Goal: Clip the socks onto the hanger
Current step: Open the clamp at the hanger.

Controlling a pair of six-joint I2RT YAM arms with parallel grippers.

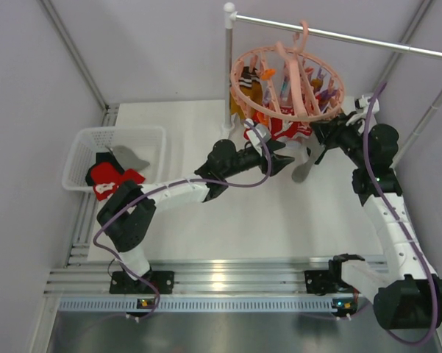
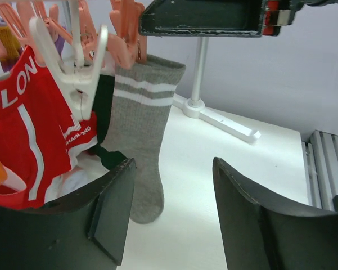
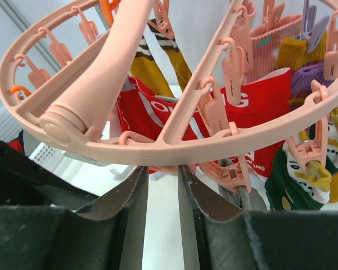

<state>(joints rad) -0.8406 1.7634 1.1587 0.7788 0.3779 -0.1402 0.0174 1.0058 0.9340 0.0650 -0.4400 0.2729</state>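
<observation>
The salmon-pink hanger [image 1: 239,81] hangs from the rail with several socks clipped on. A grey sock [image 2: 140,129] with white stripes hangs from a pink clip, and it also shows in the top view [image 1: 305,168]. A red sock [image 2: 22,135] with white letters hangs to its left. My left gripper [image 2: 173,169] is open and empty, just in front of the grey sock, and shows in the top view [image 1: 283,160]. My right gripper [image 3: 163,169] sits under the hanger ring [image 3: 174,149]. Its jaws are nearly closed, with a pink hanger part between the tips. It also shows in the top view [image 1: 325,136].
The grey rail [image 1: 338,35] and its white pole [image 1: 229,73] hold the hanger; the pole's foot [image 2: 225,121] lies on the table. A white mesh basket [image 1: 81,147] at the left holds a red sock [image 1: 107,180] and a grey sock [image 1: 129,156].
</observation>
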